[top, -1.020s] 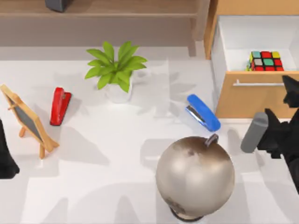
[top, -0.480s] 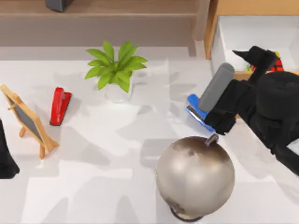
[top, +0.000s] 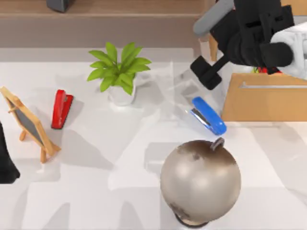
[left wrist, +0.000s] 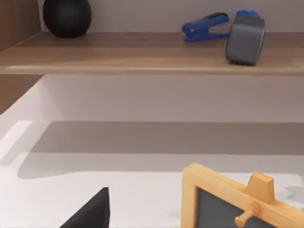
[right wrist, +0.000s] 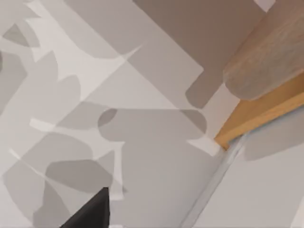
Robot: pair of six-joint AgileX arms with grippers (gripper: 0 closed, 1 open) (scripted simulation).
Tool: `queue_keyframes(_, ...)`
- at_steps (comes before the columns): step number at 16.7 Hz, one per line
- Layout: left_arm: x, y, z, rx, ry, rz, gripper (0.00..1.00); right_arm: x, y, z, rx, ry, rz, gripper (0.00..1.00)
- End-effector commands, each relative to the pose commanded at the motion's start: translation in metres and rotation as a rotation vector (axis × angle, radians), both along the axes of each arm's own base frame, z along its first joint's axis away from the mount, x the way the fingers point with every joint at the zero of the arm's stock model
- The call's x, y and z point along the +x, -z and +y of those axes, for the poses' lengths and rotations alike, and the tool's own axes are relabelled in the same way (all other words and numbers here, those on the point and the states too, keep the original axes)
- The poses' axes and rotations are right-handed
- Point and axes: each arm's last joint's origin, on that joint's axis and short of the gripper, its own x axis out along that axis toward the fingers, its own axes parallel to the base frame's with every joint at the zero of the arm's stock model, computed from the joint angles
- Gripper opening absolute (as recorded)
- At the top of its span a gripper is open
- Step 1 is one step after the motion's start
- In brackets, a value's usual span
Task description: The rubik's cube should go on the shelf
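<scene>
Top view: right arm reaches over the open drawer of the orange-wood cabinet (top: 261, 103) at the table's back right. Its gripper (top: 207, 72) sits off the drawer's left edge, above the white table (top: 96, 191). Cannot tell whether its fingers are open or closed. The rubik's cube (top: 266, 70) is inside the drawer, almost wholly hidden under the arm; only a sliver of red and green squares shows just behind the drawer front. The shelf (top: 105, 14) runs along the back edge, left of the cabinet, with a dark object (top: 58, 5) on its board. On the table: potted plant (top: 120, 72) near the back centre, red stapler (top: 61, 109) to its left, small chalkboard easel (top: 29, 123) at the far left, blue stapler (top: 208, 115) just in front of the cabinet's left corner, globe (top: 200, 181) at the front, near the blue stapler. Left arm parked at the left edge, its gripper (top: 5, 163) beside the easel; finger state cannot be told.

Left wrist view: shelf board (left wrist: 152, 54) carries a black ball-shaped object (left wrist: 66, 16), a second blue stapler (left wrist: 206, 26) and a dark grey box (left wrist: 244, 40) touching it. Easel frame (left wrist: 232, 202) close by. One black fingertip (left wrist: 90, 213) shows.

Right wrist view: table surface with overlapping shadows, a wooden edge (right wrist: 266, 61) and the orange cabinet corner (right wrist: 256, 118). One black fingertip (right wrist: 92, 211) shows, holding nothing visible.
</scene>
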Motion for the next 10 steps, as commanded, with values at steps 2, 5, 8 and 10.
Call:
queue_keyframes(2,0.0,0.0,0.0,0.0,0.0,0.0,1.0,0.022,-0.016,-0.008,0.046,0.108,0.13,1.0)
queue_keyframes(5,0.0,0.0,0.0,0.0,0.0,0.0,1.0,0.051,-0.036,-0.029,0.1,0.284,0.31,1.0)
queue_keyframes(8,0.0,0.0,0.0,0.0,0.0,0.0,1.0,0.072,-0.047,-0.054,0.138,0.457,0.47,1.0)
queue_keyframes(10,0.0,0.0,0.0,0.0,0.0,0.0,1.0,0.082,-0.048,-0.07,0.152,0.56,0.567,1.0)
